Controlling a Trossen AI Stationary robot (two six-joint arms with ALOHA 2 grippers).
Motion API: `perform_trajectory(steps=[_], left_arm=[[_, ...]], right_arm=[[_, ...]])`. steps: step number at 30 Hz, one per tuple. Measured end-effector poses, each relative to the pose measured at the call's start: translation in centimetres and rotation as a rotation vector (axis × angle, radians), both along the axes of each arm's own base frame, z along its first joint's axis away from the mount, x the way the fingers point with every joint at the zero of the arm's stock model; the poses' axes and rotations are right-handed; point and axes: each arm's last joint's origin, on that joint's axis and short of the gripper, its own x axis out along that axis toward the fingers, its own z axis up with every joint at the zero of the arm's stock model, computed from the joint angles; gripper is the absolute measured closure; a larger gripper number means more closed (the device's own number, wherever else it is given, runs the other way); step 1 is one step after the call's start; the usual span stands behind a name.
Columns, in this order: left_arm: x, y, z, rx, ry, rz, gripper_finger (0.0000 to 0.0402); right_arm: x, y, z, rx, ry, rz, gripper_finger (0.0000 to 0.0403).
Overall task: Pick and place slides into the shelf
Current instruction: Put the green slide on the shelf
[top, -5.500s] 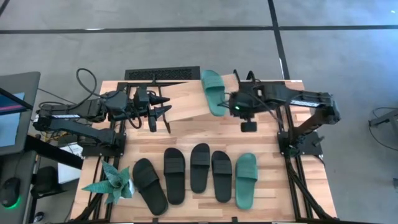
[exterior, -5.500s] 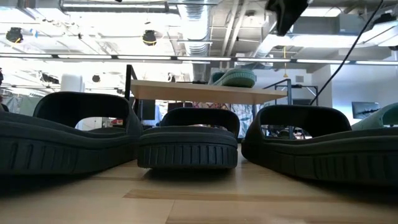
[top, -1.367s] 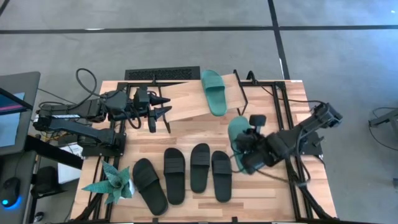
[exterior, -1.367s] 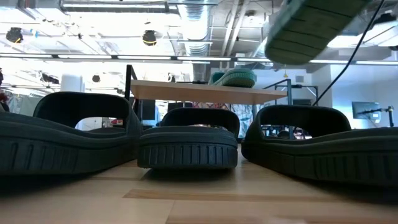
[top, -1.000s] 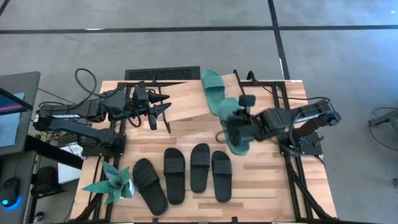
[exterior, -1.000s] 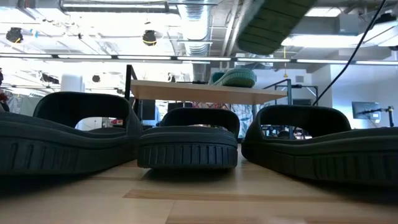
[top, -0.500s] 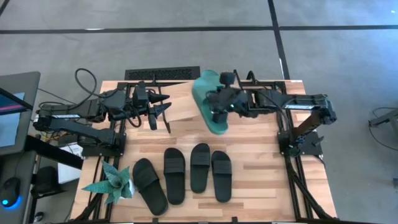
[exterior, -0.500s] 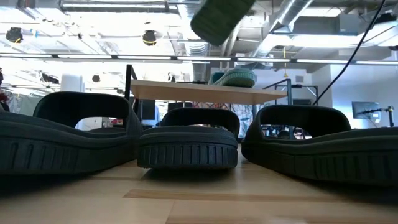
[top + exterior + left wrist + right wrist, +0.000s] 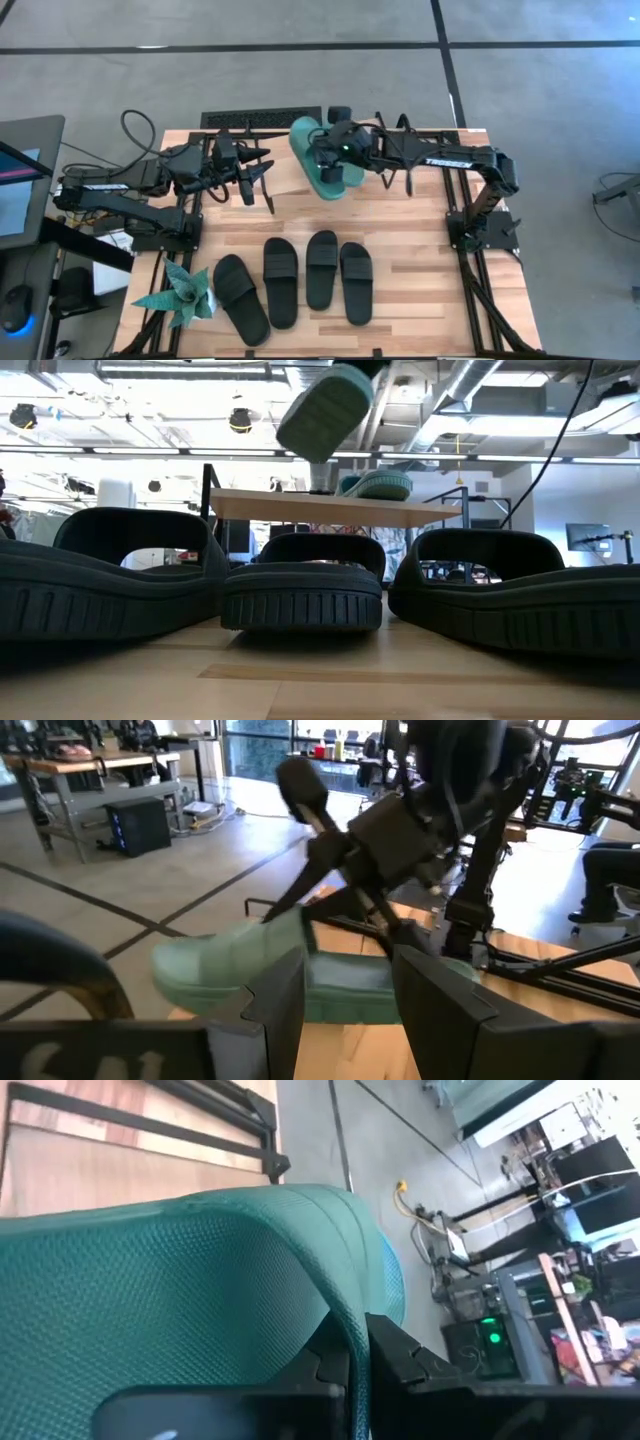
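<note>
**Second teal slide over the shelf, not yet set down**

Step in hand: placing. Your right end effector (image 9: 335, 147) is clamped shut on the strap of a teal slide (image 9: 318, 160) and holds it above the shelf (image 9: 290, 168), over the plank's middle. In the low view the slide hangs clear of the plank, tilted, sole showing. The right wrist view shows the strap pinched thin between the fingers (image 9: 395, 1355).

The other teal slide (image 9: 378, 485) lies on the shelf's far right part; the high view hides it under your right arm, the low view shows it resting on the plank.

Four black slides (image 9: 298, 279) wait in a row on the table (image 9: 410, 260), near the front edge, well apart from the shelf. A teal paper plant (image 9: 180, 295) stands at the row's left end.

Left end effector (image 9: 258, 170) waits at the shelf's left edge, fingers apart, holding nothing.

Next move, as I judge it:
- Level the slide and turn it to lie alongside the one already placed.
- Lower until the sole meets the plank, just beside the first, not on it.
- The plank slants, so let go only once the sole sits flat, or it may slip.
- Keep clear of the left end effector nearby.
</note>
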Motion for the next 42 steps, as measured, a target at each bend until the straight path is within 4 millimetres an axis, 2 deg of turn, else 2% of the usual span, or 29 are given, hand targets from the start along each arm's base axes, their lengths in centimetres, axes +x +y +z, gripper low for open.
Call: perform_trajectory(steps=[7, 13, 20, 27, 33, 42], left_arm=[[0.0, 0.0, -0.1, -0.003, 0.005, 0.002, 0.0262], [0.0, 0.0, -0.1, -0.007, 0.007, 0.02, 0.0262], [-0.1, 0.1, -0.1, -0.008, 0.009, 0.033, 0.0262], [-0.1, 0.1, -0.2, -0.006, 0.012, 0.047, 0.0262], [-0.1, 0.1, -0.2, -0.005, 0.013, 0.048, 0.0262], [-0.1, 0.1, -0.2, -0.001, 0.017, 0.052, 0.0262]], right_arm=[[1.6, -1.6, -2.2, 0.02, 0.023, -0.004, 0.0402], [3.1, -2.8, -3.5, 0.015, -0.023, -0.012, 0.0402], [3.2, -3.9, -4.4, 0.03, 0.008, -0.024, 0.0402], [2.7, -5.3, -4.4, 0.035, 0.013, -0.056, 0.0402], [2.6, -5.3, -4.7, 0.047, 0.033, -0.049, 0.0402], [3.6, -4.9, -6.7, 0.052, 0.094, -0.035, 0.0402]])
